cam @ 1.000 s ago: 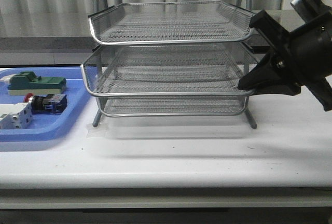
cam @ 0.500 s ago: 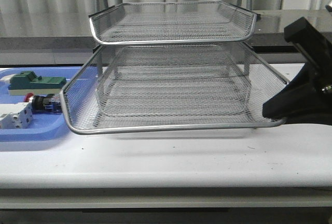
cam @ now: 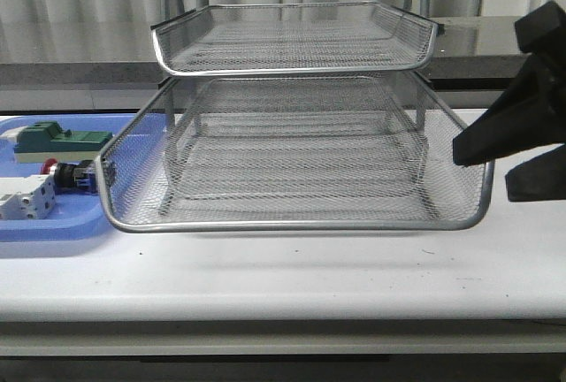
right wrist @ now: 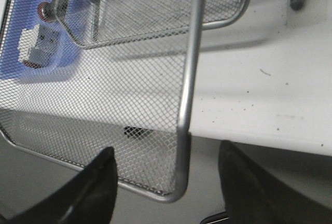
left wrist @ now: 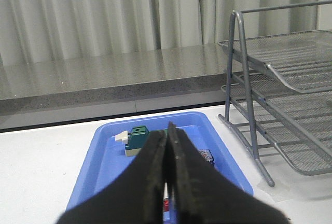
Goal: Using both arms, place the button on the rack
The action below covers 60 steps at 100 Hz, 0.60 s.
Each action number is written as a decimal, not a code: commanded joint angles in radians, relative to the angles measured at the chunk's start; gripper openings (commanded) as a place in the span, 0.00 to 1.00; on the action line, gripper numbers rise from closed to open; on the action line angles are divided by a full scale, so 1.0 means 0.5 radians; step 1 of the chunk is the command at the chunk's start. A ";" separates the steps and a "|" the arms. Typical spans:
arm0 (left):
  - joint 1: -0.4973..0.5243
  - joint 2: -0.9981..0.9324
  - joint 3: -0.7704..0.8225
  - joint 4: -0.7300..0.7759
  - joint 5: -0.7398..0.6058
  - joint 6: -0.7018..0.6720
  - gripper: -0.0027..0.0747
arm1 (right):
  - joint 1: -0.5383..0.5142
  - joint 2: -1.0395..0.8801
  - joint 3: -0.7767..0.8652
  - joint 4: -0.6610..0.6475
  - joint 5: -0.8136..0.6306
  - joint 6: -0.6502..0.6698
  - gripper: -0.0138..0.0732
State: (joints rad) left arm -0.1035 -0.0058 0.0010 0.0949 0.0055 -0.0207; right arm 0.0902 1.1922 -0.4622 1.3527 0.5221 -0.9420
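We see our right gripper [cam: 517,148] as matte black plastic, angular and wedge-shaped, with a blocky upper part and a squared lower piece. In the right wrist view its two fingers [right wrist: 88,193] are broad, smooth, dark and rounded at the edges. Our left gripper [left wrist: 167,182] has two long black fingers [left wrist: 150,177] with a slightly grainy surface, tapering to narrow tips.

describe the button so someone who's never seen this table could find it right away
Start at the blue plastic bin on the table's left end, beside the wire rack. The button lies in it, just left of the pulled-out tray. Its red head sets it apart from the green block behind and the white block in front.
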 commanded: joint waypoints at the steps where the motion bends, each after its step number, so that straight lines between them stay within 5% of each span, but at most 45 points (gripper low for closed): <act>1: -0.006 -0.062 0.096 -0.010 -0.167 -0.022 0.01 | -0.006 -0.143 -0.043 -0.099 0.030 0.068 0.68; 31: -0.006 -0.062 0.096 -0.010 -0.167 -0.022 0.01 | -0.008 -0.541 -0.175 -1.183 0.019 0.880 0.68; 60: -0.006 -0.062 0.096 -0.010 -0.167 -0.022 0.01 | -0.008 -0.801 -0.521 -2.442 0.475 1.822 0.68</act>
State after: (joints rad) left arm -0.1035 -0.0058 0.0010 0.0949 0.0055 -0.0207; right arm 0.0902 0.8292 -0.6518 0.3084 0.7116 -0.1673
